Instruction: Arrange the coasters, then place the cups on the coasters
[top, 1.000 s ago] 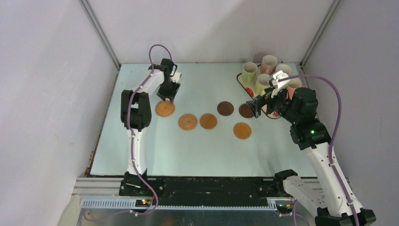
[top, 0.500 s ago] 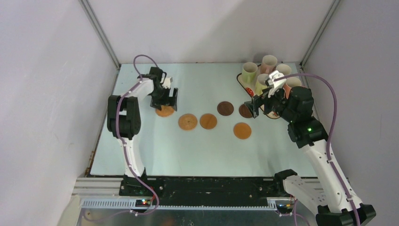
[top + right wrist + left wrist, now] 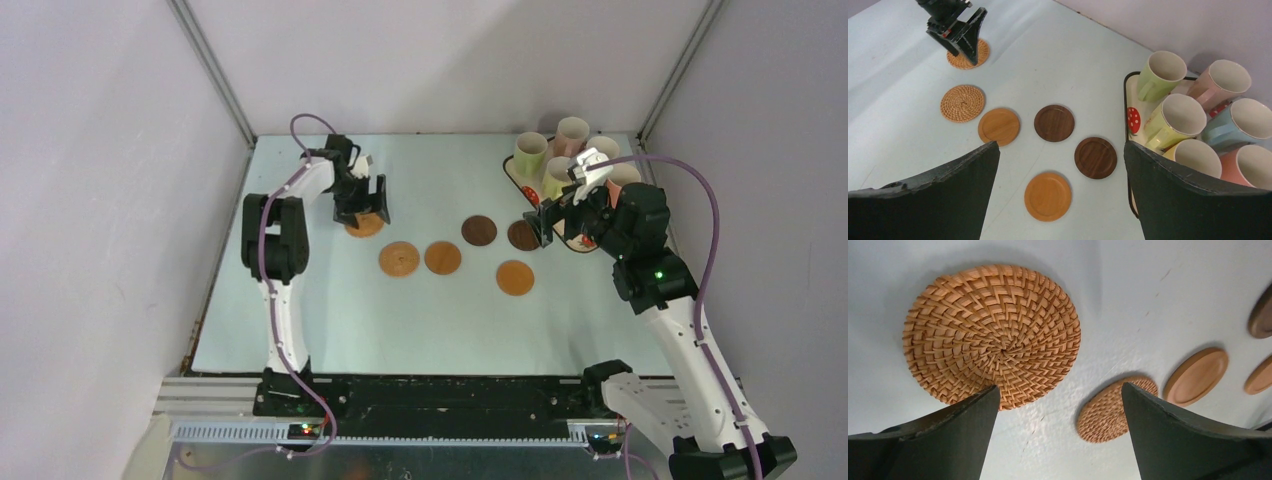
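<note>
Six coasters lie on the table. My left gripper (image 3: 1059, 386) is open, with bare table between its jaws. Its left finger (image 3: 948, 435) stands at the near edge of a woven coaster (image 3: 993, 335), partly hidden under the gripper (image 3: 362, 208) in the top view. To its right lie a second woven coaster (image 3: 399, 258), an orange one (image 3: 443, 257), two dark brown ones (image 3: 479, 230) (image 3: 521, 235) and another orange one (image 3: 515, 277). My right gripper (image 3: 1061, 144) hangs open by the right dark brown coaster. Six cups (image 3: 1175, 120) stand on the tray at the back right.
The cream tray (image 3: 1132, 119) with red prints holds green (image 3: 1160, 75), pink (image 3: 1220, 82), blue (image 3: 1243, 122), yellow (image 3: 1195, 157) and pink (image 3: 1248, 167) mugs, packed close. White walls close in the table on three sides.
My left gripper dropped low over the far-left woven coaster and moved right. That coaster now lies a little further right and back. The right arm barely moved and stays open.
</note>
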`<action>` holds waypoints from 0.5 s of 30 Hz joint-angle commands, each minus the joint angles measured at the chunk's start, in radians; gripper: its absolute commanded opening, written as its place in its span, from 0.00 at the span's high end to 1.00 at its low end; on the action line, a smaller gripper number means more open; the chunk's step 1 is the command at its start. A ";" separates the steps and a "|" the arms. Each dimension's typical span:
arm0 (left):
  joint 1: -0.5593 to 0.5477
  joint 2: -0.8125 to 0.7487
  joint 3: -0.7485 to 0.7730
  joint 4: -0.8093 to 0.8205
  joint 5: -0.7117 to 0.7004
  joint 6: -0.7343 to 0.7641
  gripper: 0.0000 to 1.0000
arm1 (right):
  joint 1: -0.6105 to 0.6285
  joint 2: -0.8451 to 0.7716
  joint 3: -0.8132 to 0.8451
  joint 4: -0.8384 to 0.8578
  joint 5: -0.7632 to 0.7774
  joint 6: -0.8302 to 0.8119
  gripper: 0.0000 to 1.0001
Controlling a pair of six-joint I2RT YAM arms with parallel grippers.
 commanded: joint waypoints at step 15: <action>-0.037 0.032 0.351 0.085 0.128 -0.039 0.00 | 0.018 0.077 -0.016 0.088 0.038 0.029 0.00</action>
